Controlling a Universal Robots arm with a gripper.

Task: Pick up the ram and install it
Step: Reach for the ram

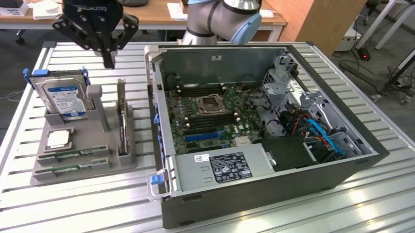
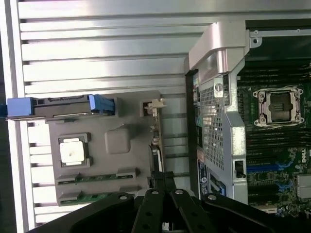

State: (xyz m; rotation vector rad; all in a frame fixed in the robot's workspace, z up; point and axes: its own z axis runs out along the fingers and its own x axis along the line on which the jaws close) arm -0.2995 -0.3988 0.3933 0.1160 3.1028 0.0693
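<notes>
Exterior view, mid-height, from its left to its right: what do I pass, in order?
Hard drive → thin board standing on edge → computer case's open side edge → processor socket → blue cables.

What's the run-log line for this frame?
hand: shut, nothing held, above grey holder | ram: lying in holder, not touched | computer case: side open
</notes>
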